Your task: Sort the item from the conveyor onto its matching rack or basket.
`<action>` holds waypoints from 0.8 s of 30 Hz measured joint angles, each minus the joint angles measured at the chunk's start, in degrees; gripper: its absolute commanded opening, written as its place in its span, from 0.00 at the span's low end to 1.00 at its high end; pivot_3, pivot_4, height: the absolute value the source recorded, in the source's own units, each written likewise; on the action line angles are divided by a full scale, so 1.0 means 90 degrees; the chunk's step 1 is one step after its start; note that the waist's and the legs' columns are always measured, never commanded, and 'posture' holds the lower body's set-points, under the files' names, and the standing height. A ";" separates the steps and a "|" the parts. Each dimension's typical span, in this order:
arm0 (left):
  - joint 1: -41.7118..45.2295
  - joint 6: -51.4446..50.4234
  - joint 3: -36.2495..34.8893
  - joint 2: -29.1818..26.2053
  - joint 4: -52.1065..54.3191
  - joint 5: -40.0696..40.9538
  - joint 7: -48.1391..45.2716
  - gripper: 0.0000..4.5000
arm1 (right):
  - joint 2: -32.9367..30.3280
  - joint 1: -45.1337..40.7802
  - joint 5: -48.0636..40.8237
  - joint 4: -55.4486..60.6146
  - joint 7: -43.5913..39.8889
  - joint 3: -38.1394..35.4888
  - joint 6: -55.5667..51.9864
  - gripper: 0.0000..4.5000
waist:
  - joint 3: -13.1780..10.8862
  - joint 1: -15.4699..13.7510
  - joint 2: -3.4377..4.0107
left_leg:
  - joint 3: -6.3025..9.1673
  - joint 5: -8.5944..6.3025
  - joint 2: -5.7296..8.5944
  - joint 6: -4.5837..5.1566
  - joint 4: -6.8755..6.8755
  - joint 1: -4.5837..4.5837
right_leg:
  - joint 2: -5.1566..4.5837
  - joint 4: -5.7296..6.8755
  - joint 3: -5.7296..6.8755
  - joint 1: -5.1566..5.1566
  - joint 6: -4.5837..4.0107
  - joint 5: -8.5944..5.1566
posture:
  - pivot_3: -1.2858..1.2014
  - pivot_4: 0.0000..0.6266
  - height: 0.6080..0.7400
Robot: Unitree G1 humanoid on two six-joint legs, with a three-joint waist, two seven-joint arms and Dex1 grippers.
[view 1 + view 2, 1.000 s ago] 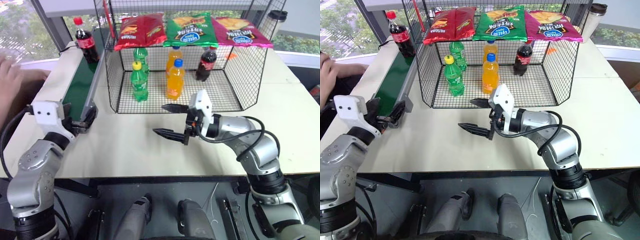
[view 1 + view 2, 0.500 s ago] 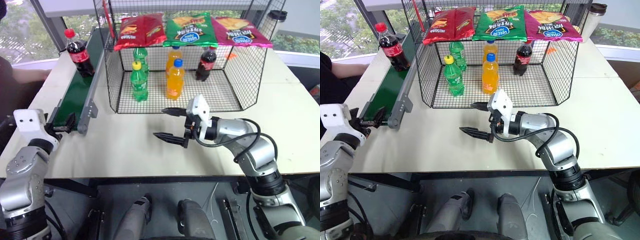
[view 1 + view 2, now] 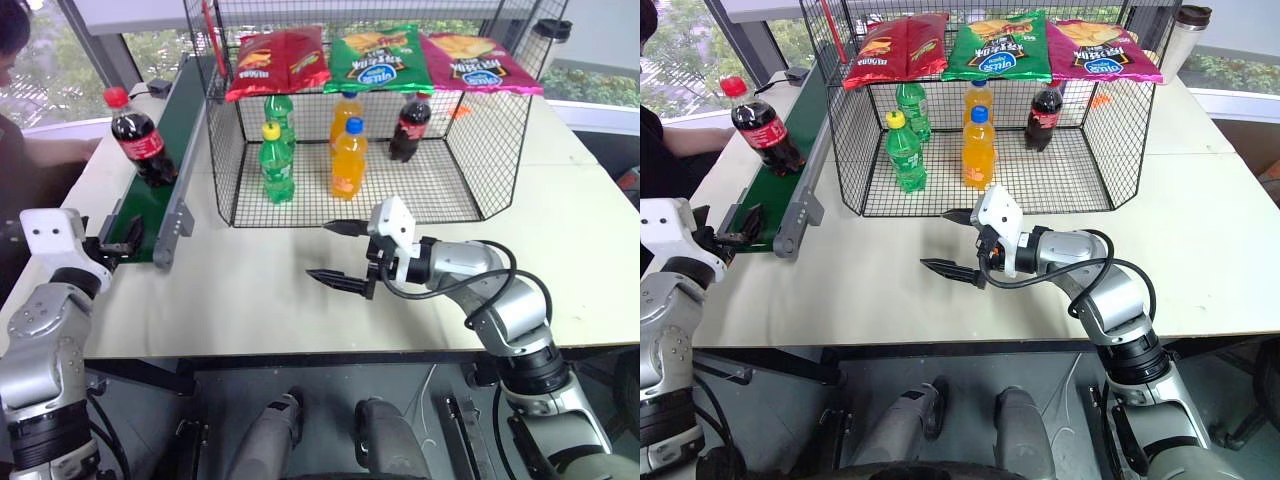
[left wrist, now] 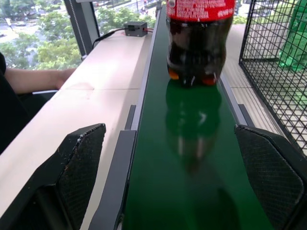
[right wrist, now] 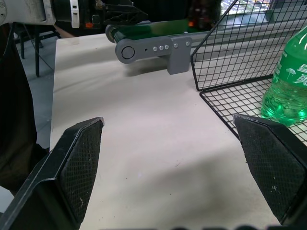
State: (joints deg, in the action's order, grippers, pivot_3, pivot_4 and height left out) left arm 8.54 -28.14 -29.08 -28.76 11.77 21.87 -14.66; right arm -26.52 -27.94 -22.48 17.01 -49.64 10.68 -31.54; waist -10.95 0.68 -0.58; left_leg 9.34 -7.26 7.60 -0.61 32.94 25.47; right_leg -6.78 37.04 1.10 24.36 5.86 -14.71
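Observation:
The item, a cola bottle [image 3: 140,150] with a red cap and red label, stands upright on the dark-green conveyor [image 3: 188,105], about halfway down the belt. My left gripper [image 3: 115,243] is open at the belt's near end, pointing up the belt [image 4: 192,167] at the bottle [image 4: 199,43], which stands some way ahead of the fingers. The black wire basket [image 3: 480,150] stands right of the conveyor. My right gripper [image 3: 320,250] hovers open over the bare table in front of the basket, pointing left and holding nothing.
Inside the basket stand green soda bottles [image 3: 277,160], orange soda bottles [image 3: 347,160] and another cola bottle [image 3: 405,128]. Chip bags [image 3: 380,58] hang along its top. A person sits at the far left [image 3: 20,40]. A lidded cup [image 3: 1185,40] stands back right.
The cola bottle has ridden down the belt toward me. My left gripper has swung left to line up with the belt's near end. The person's hand has drawn back. My right gripper stayed.

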 measured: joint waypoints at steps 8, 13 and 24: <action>0.0035 0.0029 0.0148 0.0008 -0.0045 0.0001 0.0003 1.00 | -0.0008 0.0000 0.0047 0.0060 0.0026 0.0001 0.0000 0.99 | 0.0000 -0.0002 0.0000 | -0.0001 0.0000 0.0000 0.0000 0.0000 0.0000 | 0.0000 0.0000 -0.0001 0.0000 0.0000 0.0001 | 0.52 0.24 0.98; 0.0140 0.0040 0.0185 0.0015 -0.0046 0.0004 0.0006 1.00 | -0.0012 0.0001 0.0045 0.0068 0.0031 0.0000 -0.0002 0.99 | 0.0000 -0.0001 0.0000 | -0.0002 0.0000 0.0000 0.0000 0.0000 0.0000 | 0.0000 0.0000 -0.0001 0.0000 0.0001 0.0001 | 0.52 0.24 0.98; 0.0026 0.0234 0.0307 0.0136 -0.0024 0.0297 -0.0281 0.63 | -0.0123 0.0052 0.0071 0.0071 0.0046 -0.0003 0.0000 1.00 | 0.0000 -0.0025 0.0000 | -0.0002 0.0000 -0.0001 0.0000 0.0000 0.0000 | 0.0000 0.0000 -0.0003 -0.0001 0.0000 0.0000 | 0.52 0.24 0.98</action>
State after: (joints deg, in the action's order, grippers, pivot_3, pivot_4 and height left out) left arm 8.77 -26.04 -26.32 -27.54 11.55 24.54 -17.19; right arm -27.63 -27.47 -21.85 17.65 -49.23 10.66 -31.54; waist -10.95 0.45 -0.58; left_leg 9.32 -7.26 7.60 -0.60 32.94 25.46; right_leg -6.78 37.05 1.08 24.35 5.87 -14.71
